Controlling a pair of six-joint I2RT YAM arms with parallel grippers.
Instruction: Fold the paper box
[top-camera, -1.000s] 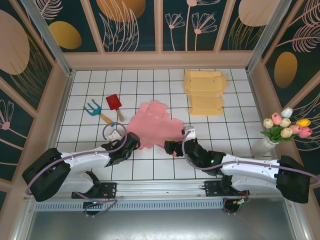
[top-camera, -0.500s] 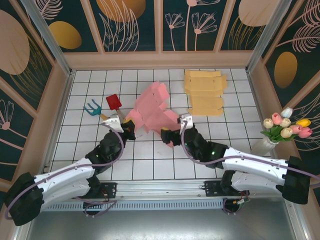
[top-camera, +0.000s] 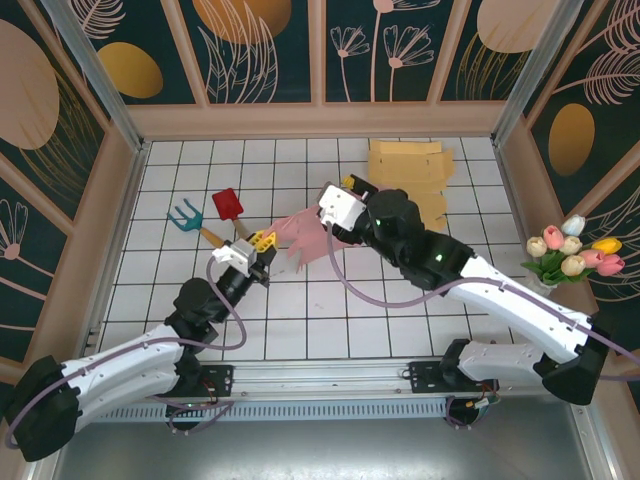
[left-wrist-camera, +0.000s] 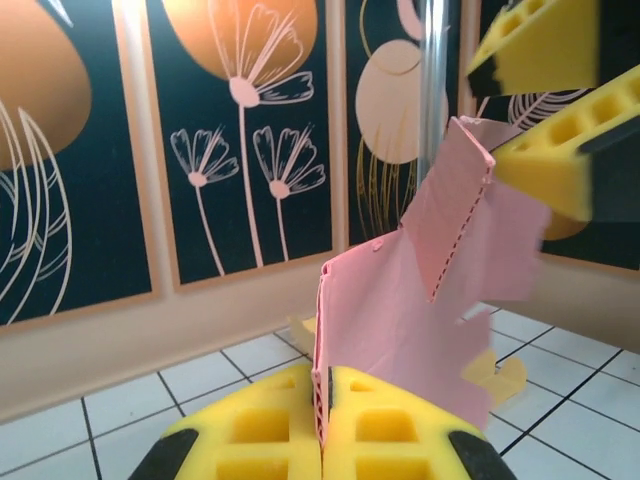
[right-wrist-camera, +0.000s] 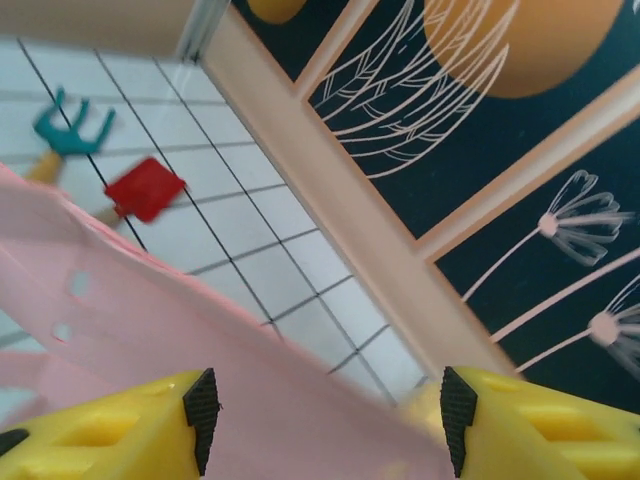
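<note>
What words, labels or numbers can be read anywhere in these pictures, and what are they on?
None: no words, numbers or logos can be read.
The pink paper box bears no print, nor do the yellow cardboard sheets, the red toy shovel or the teal rake.
The wall panels carry only painted flowers and leaves.

White-shelled twin arms with black joints and yellow-tipped hands.
The left arm (top-camera: 130, 355) and right arm (top-camera: 510, 300) each trail a looping lilac cable (top-camera: 343, 272). The left hand (left-wrist-camera: 325, 430) and right hand (right-wrist-camera: 320, 425) wear cut-out yellow foam pads (left-wrist-camera: 250, 430), and black bases (top-camera: 205, 380) sit at the worktop's (top-camera: 300, 330) near edge.
</note>
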